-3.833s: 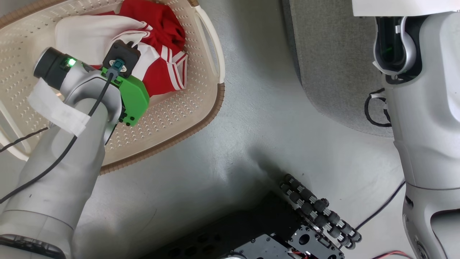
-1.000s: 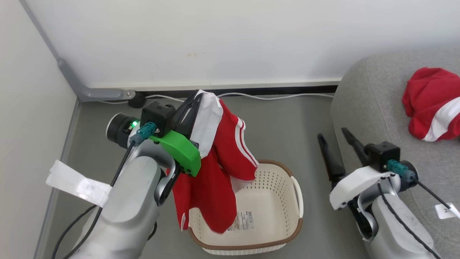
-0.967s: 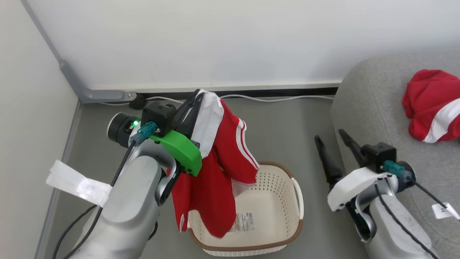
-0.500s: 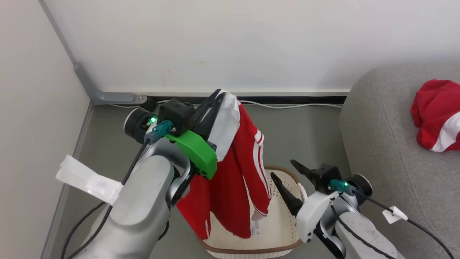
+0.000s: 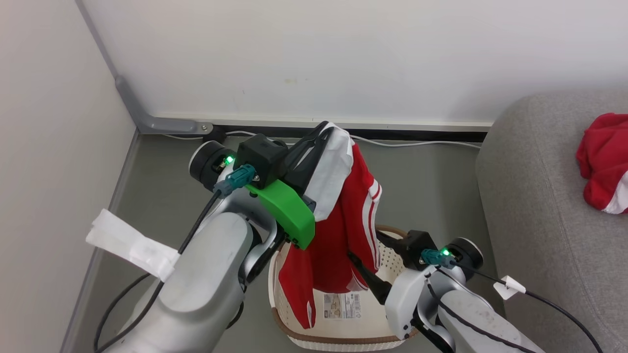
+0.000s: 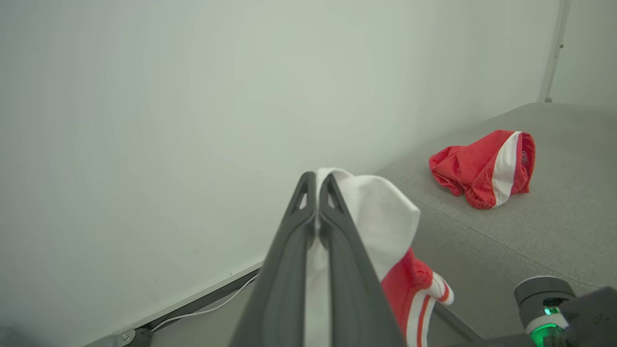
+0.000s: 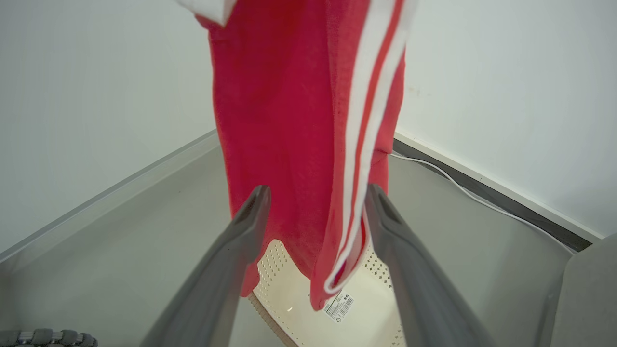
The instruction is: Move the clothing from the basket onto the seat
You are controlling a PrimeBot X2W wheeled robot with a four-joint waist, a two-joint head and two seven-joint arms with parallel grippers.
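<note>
The left tool is pinched tight on the white panel of a red garment, holding it up high in front of the wall; the cloth hangs straight down, its lower end dangling over the basket on the floor (the label on the basket's bottom shows plainly); the right tool stands wide, one finger on either side of the striped hanging edge, not closed on it; a second red garment lies crumpled on the grey seat, well apart from the basket.
</note>
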